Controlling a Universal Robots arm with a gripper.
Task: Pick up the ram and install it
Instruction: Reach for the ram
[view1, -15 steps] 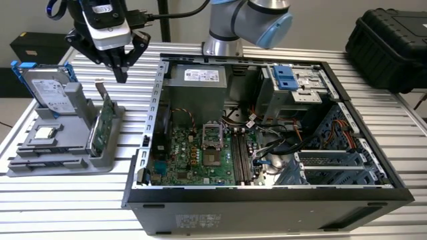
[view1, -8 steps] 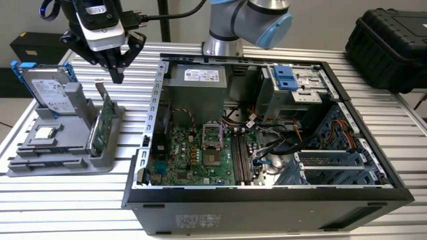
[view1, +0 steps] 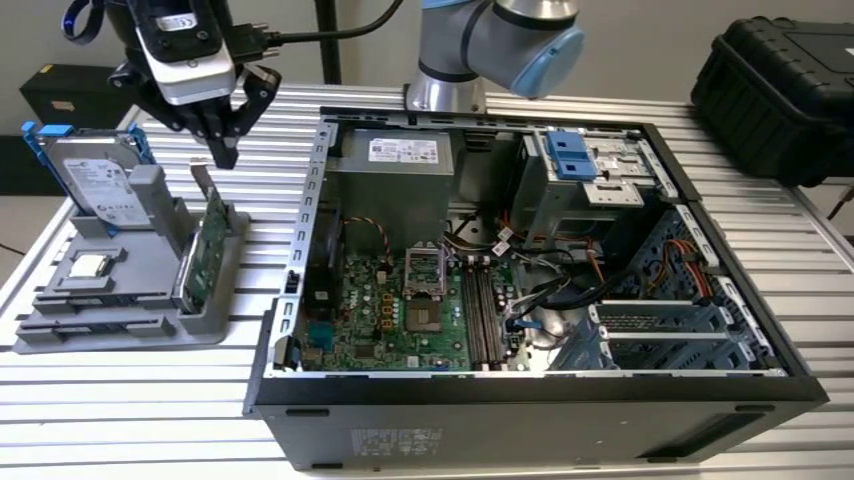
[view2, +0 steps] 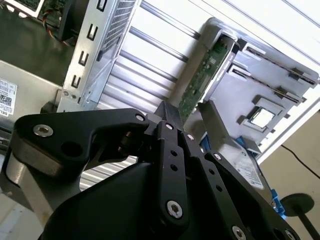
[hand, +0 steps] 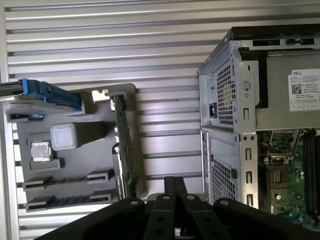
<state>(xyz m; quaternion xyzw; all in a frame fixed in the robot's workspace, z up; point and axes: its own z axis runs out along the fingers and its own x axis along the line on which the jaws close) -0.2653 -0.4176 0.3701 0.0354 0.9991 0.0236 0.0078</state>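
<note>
The end effector (view1: 227, 150) hangs beside the grey holder (view1: 127, 338), its black fingers (hand: 170, 182) drawn together to a point with nothing between them. That point sits off to the side of the green card (view1: 210, 245), which stands on edge along one side of the holder. The tips don't touch the card's metal bracket.

In the first wrist view the closed tips are off to the right of that card edge. The ram (hand: 70, 201) is not in the grip. It lies edge-up in one of the long low slots at the holder's front end, with the processor chip (view1: 87, 266) between those slots and the holder's back. A second slot runs alongside it, closer to the chip.

At the back of the holder the silver hard drive (view1: 100, 180) stands upright in its blue rails, close beside where the end effector hovers.

The holder rests on the slatted metal surface (view1: 134, 400). The open computer case (view1: 534, 410) lies just beside the holder, on the exterior view's right, motherboard facing up.
</note>
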